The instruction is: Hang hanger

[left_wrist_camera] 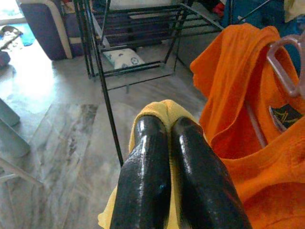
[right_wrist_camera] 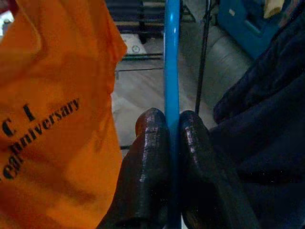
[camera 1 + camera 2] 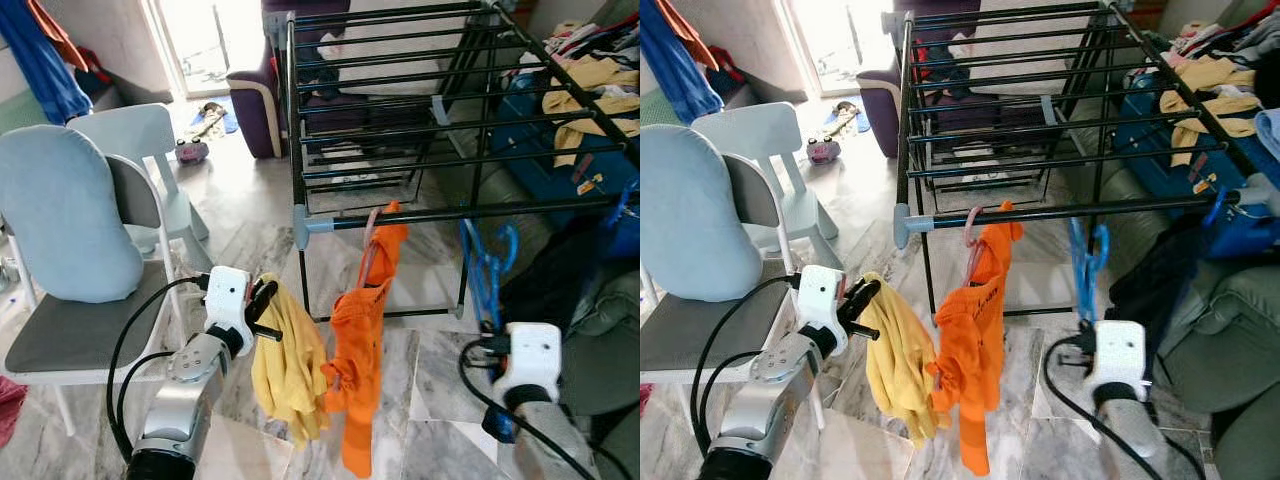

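A blue plastic hanger point(image 3: 488, 270) stands upright in the lower right of the head views, just below the front rail of a black drying rack point(image 3: 420, 215). The right gripper point(image 2: 172, 138) has its two black fingers pressed together on the hanger's thin blue bar, seen close up in the right wrist view. The hanger looks light, stiff and smooth, so it may swivel in a narrow pinch; holding near the hook's neck would likely steady it. Left of it, an orange T-shirt point(image 3: 365, 340) on a pink hanger point(image 3: 372, 235) hangs from the same rail. At lower left, the left gripper point(image 1: 170, 143) is clamped on a yellow cloth point(image 3: 288, 365), which droops limply. A grey chair point(image 3: 85, 335) with a pale blue cushion point(image 3: 60, 215) stands at far left.
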Controlling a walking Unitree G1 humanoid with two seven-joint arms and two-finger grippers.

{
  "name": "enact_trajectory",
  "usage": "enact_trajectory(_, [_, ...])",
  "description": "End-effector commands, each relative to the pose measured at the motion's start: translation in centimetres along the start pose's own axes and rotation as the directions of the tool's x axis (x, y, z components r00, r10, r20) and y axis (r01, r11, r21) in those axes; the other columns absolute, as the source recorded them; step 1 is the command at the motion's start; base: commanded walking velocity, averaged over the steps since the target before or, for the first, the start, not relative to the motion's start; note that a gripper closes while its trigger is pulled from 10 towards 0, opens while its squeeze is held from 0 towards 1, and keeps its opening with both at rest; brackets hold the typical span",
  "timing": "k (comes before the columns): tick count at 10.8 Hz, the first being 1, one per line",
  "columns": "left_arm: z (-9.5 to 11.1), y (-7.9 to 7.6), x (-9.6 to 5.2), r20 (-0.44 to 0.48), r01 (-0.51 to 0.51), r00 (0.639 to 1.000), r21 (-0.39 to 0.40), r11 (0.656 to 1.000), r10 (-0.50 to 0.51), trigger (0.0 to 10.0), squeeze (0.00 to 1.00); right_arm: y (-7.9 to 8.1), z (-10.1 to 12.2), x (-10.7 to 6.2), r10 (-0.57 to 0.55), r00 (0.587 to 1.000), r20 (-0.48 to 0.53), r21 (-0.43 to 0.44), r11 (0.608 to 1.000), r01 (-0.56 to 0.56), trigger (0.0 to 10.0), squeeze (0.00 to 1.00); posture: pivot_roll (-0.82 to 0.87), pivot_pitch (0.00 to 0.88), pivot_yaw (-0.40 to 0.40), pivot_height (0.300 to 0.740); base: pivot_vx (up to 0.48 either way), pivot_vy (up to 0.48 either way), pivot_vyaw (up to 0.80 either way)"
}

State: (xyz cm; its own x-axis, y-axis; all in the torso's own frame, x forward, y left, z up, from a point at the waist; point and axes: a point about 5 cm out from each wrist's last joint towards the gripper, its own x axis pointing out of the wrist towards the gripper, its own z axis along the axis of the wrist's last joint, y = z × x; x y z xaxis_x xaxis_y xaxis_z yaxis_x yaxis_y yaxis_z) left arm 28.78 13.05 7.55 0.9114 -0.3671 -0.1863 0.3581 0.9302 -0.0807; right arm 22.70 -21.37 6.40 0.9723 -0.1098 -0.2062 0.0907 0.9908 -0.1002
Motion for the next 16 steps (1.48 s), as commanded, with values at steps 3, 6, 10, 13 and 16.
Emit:
enact_trajectory(3, [1.2,0.3,0.2,0.039,-0.008,0.999,0.039,0.999,0.007,10.0,0.0,0.6,1.2,0.7,0.036,0.999,0.032,-0.003,0.999,-0.036,10.0,0.0,-0.22,0.0,0.087,0.74,-0.082,0.0,0.0])
enact_trajectory(6, [0.9,0.6,-0.3,0.033,-0.026,0.999,0.038,0.999,0.025,10.0,0.0,0.9,1.5,1.1,0.047,0.998,0.036,0.002,0.999,-0.048,10.0,0.0,-0.21,0.0,0.082,0.74,-0.251,0.0,0.0])
enact_trajectory(10, [1.1,0.4,0.1,0.04,-0.021,0.999,0.036,0.999,0.019,10.0,0.0,1.0,1.9,1.6,0.049,0.998,0.044,0.003,0.999,-0.05,10.0,0.0,-0.22,0.0,0.083,0.74,-0.263,0.0,0.0])
enact_trajectory(13, [1.1,0.6,-0.1,0.041,-0.028,0.999,0.038,0.999,0.027,10.0,0.0,1.3,2.0,2.2,0.059,0.997,0.044,0.003,0.998,-0.06,10.0,0.0,-0.21,0.0,0.076,0.74,-0.264,0.0,0.0])
enact_trajectory(16, [1.2,0.5,0.0,0.045,-0.029,0.999,0.038,0.999,0.028,10.0,0.0,1.9,2.6,2.8,0.113,0.992,0.061,-0.044,0.993,-0.11,10.0,0.0,-0.2,0.0,0.072,0.74,-0.268,0.0,0.0])
